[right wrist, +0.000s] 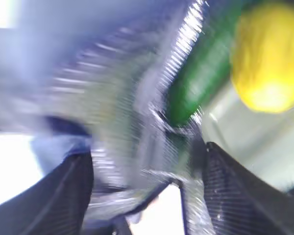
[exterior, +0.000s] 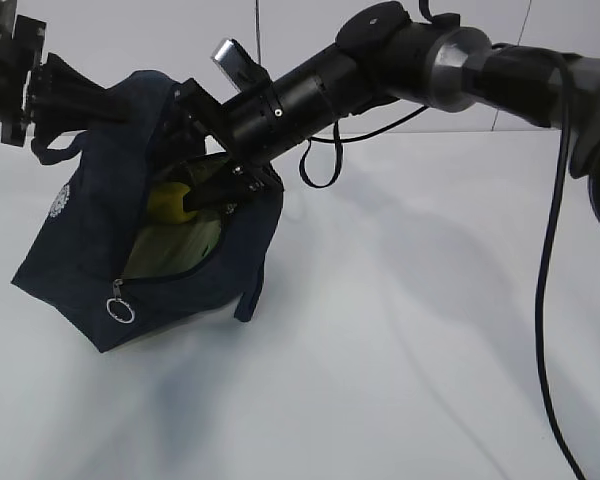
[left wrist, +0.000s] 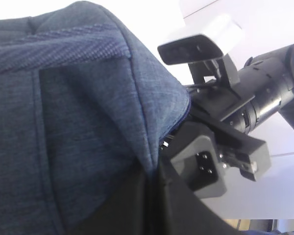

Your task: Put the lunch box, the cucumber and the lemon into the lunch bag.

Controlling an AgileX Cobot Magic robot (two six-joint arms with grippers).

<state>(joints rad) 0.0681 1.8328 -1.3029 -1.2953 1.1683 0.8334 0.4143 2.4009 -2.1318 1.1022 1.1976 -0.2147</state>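
Observation:
The navy lunch bag (exterior: pixel 80 250) is tilted with its mouth open towards the right, and it fills the left wrist view (left wrist: pixel 78 107). My left gripper (exterior: pixel 80 95) is shut on the bag's top fabric and holds it up; its dark fingers (left wrist: pixel 137 205) pinch the cloth. My right gripper (exterior: pixel 212 190) is open at the bag's mouth, with nothing between its fingers (right wrist: pixel 63 196). The yellow lemon (exterior: pixel 170 202) (right wrist: pixel 267 58), the dark green cucumber (right wrist: pixel 201 78) and the pale green lid of the lunch box (exterior: pixel 170 250) (right wrist: pixel 250 142) lie inside against the silvery lining (right wrist: pixel 122 98).
The zipper's metal ring pull (exterior: pixel 120 310) hangs at the bag's lower front. A bag handle (exterior: pixel 320 165) loops out by the left gripper. The right arm's wrist camera (left wrist: pixel 201 41) sits close to the bag's top. The white table (exterior: pixel 400 350) stretches right and in front.

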